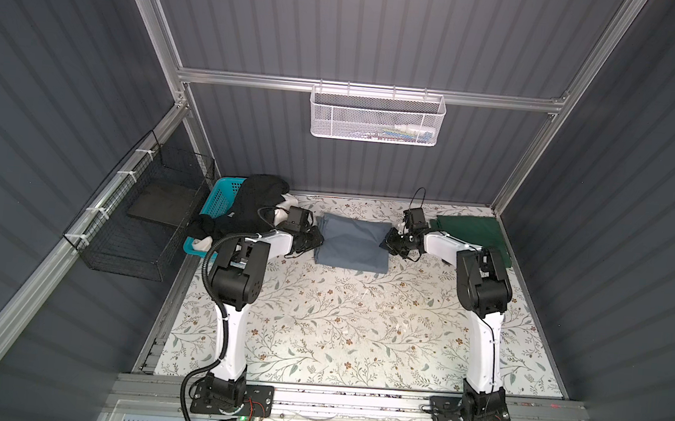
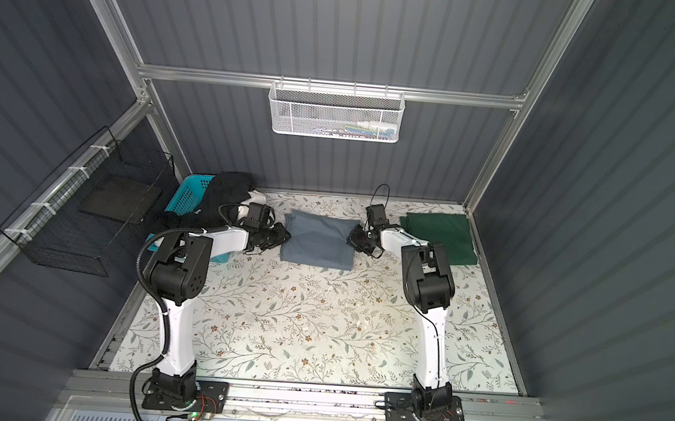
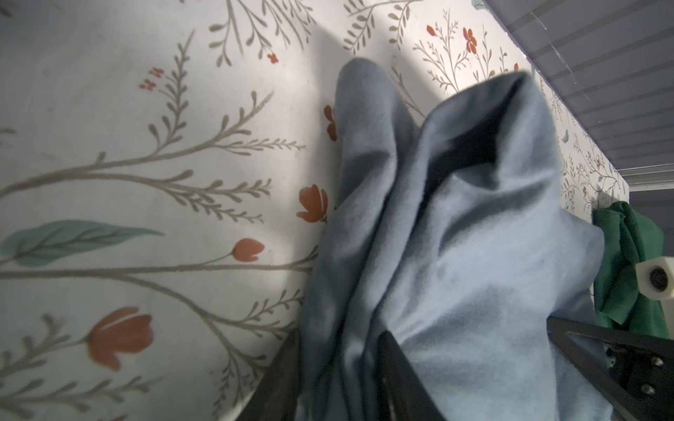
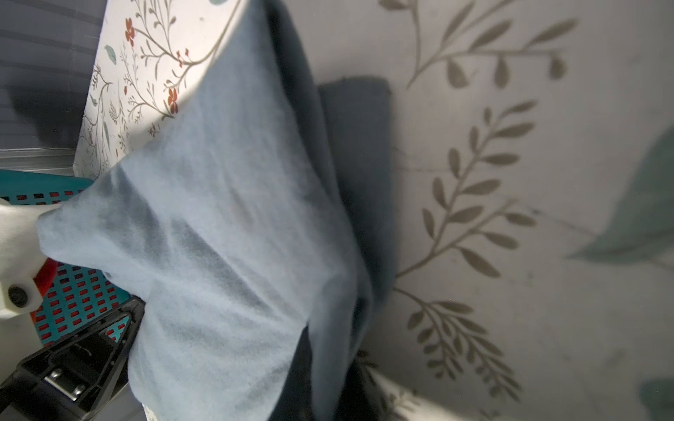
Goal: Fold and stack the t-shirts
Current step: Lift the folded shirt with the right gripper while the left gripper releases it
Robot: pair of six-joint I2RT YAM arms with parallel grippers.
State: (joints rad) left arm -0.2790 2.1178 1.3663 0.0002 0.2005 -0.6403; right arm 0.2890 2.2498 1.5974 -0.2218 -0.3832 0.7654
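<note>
A slate blue-grey t-shirt (image 1: 352,242) (image 2: 318,239) lies folded at the back middle of the floral table (image 1: 338,328). My left gripper (image 1: 316,239) (image 3: 343,368) is at its left edge, jaws closed on a thick bunch of the blue cloth (image 3: 456,255). At the shirt's right edge, my right gripper (image 1: 387,241) (image 4: 328,382) pinches a raised fold (image 4: 226,218). A dark green t-shirt (image 1: 471,231) (image 2: 437,237) (image 3: 627,273) lies folded at the back right. A black t-shirt (image 1: 252,208) hangs over the turquoise basket.
The turquoise lattice basket (image 1: 220,197) (image 4: 73,302) stands at the back left, with red showing through its holes. A black wire basket (image 1: 139,219) hangs on the left wall. A white mesh basket (image 1: 377,117) hangs on the back wall.
</note>
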